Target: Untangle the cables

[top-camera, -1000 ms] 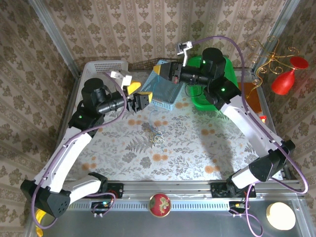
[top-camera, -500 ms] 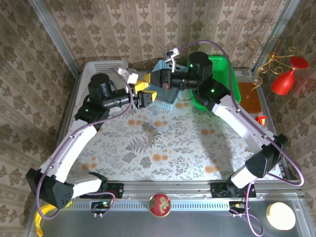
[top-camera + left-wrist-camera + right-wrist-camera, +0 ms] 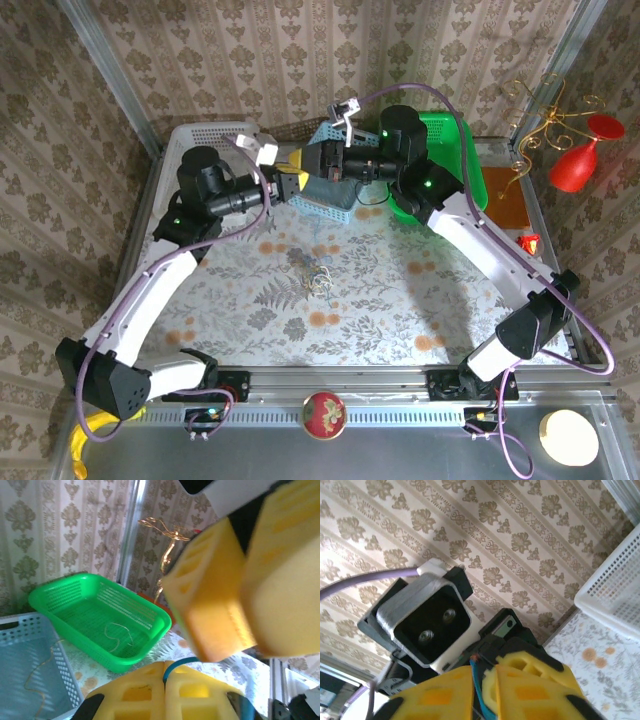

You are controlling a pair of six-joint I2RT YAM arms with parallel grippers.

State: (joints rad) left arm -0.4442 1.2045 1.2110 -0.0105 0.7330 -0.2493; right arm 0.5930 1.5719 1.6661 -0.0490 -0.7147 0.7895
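Nearest the arm bases, a small tangle of cables (image 3: pixel 313 275) still lies on the flowered tabletop (image 3: pixel 400 320), about where it was a second ago, touched by neither arm.

Above and beyond it the two arms have come together over the blue basket (image 3: pixel 30 630). The left pincer (image 3: pixel 165 669), which stood open and apart from the other a second ago, has moved sideways to meet it and clamped shut on a blue cable (image 3: pixel 177 662); a curl of that cable pokes out between its yellow pads. The right pincer (image 3: pixel 482 674), closed until a moment ago, now has its jaws slightly parted, with the same blue cable running through the gap. This looks like a hand-over: the right arm is letting go as the left takes the strand, so one cable appears to have been freed from the knot while the rest of the tangle waits below.

Farther back, the green basket (image 3: pixel 125 602) holds a pale yellow cable (image 3: pixel 120 636), and a thin pale cable (image 3: pixel 37 680) lies in the blue basket, which suggests loosened strands are sorted into these bins. The blue one probably goes to the white basket next.
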